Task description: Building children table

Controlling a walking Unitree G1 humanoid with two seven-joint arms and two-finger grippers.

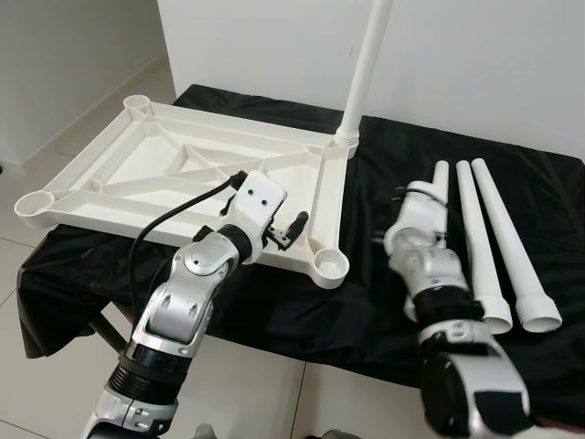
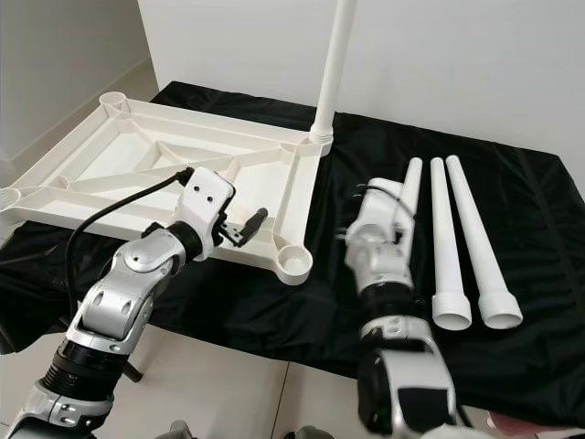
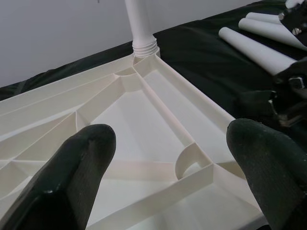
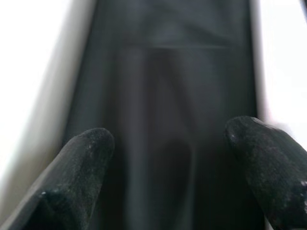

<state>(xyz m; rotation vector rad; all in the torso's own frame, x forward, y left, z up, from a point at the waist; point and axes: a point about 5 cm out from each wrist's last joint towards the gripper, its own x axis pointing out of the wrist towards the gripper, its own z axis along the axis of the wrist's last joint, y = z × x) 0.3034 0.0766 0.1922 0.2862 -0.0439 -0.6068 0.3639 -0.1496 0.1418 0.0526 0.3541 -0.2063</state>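
Directly ahead of the left gripper [image 1: 291, 230] lies a white plastic tabletop [image 1: 146, 178], turned upside down so its ribbed underside faces up. It rests on a surface covered by a black cloth [image 1: 292, 306]. The left gripper hovers just over the tabletop's near edge, its two black fingers [image 3: 72, 172] spread wide apart with nothing between them. Just beyond and to the right of this gripper is an empty round leg socket [image 1: 330, 266] at the near right corner. Farther ahead of it, at the far right corner, one white table leg [image 1: 366, 69] stands upright, already seated in its socket. Two more empty sockets mark the corners to the gripper's left.

Well to the right, the right gripper [image 4: 172, 158] is lowered over the black cloth, with its silver forearm [image 1: 430, 265] reaching forward. Its fingers [image 4: 79, 167] are also held apart and empty, and its wrist view shows dark cloth between two pale, blurred shapes on either side. Three loose white legs [image 1: 494, 247] lie flat on the cloth, side by side, with flared ends toward the robot. The leftmost lies right by this gripper, partly hidden behind the arm; the other two lie just to its right.
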